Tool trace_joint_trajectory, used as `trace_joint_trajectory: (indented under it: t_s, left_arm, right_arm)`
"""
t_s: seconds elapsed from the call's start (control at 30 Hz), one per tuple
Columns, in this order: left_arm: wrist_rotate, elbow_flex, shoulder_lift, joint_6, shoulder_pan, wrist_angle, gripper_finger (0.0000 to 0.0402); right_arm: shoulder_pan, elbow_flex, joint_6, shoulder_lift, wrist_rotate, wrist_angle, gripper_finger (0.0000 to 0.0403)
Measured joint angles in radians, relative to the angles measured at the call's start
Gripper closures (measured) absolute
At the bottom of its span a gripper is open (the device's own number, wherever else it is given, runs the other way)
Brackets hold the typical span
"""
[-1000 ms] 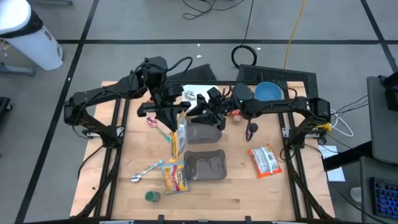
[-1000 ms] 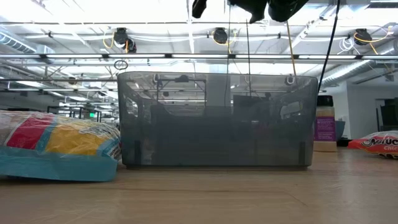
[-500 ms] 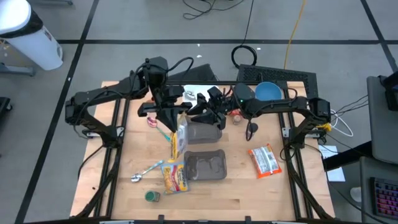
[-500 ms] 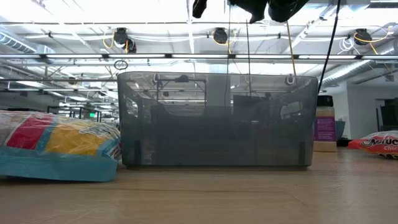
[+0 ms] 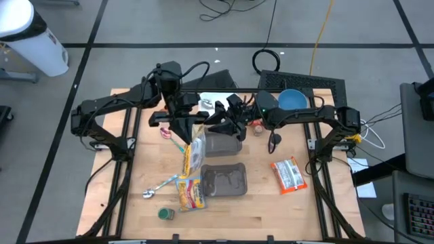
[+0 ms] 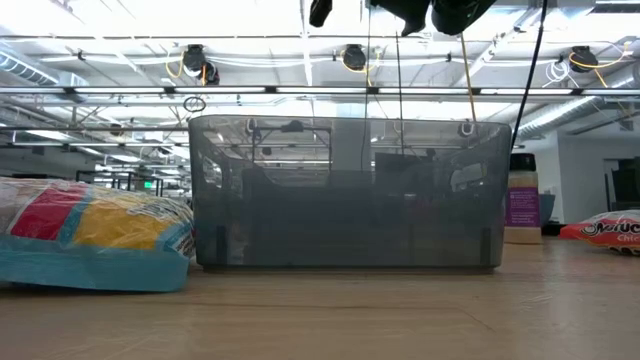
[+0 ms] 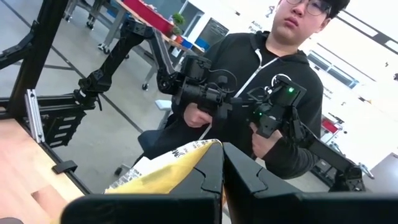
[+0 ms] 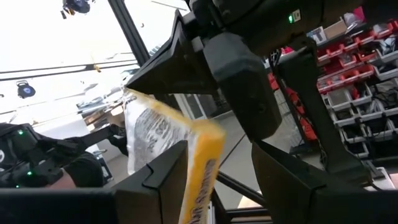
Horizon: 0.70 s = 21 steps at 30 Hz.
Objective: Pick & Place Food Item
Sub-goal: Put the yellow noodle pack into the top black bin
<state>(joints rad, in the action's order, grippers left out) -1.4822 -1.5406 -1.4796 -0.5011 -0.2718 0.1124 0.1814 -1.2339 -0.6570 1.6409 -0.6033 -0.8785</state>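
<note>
While gripping the yellow bag [image 5: 196, 150] by its top edge, left gripper [image 5: 190, 129] holding jaws clamped on it, dangling it beside the rear bin [image 5: 224, 144] and above the table [image 5: 264, 203]. Right gripper [image 5: 222, 124] hovering close alongside, fingers apart around the bag's edge without visibly pinching. Risking, by judgement, a slip from so thin a hold, or the swinging bag catching the bin rim. Front bin [image 5: 224, 180] sitting nearby.

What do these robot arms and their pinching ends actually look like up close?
Both arms are matte black, built of slim jointed tubes. The left gripper ends in two flat, angular black fingers. The right gripper has the same wedge-shaped black fingers. Thin black cables run along each arm.
</note>
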Motion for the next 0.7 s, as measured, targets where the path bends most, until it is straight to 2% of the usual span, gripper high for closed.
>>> trace_joint_trajectory:
  t_s: [0.7]
  left_arm:
    - [0.045,0.000,0.000,-0.059,-0.010,-0.036,0.0400]
  right_arm:
    - [0.000,-0.001,-0.017,0.000,-0.002,0.042,0.0232]
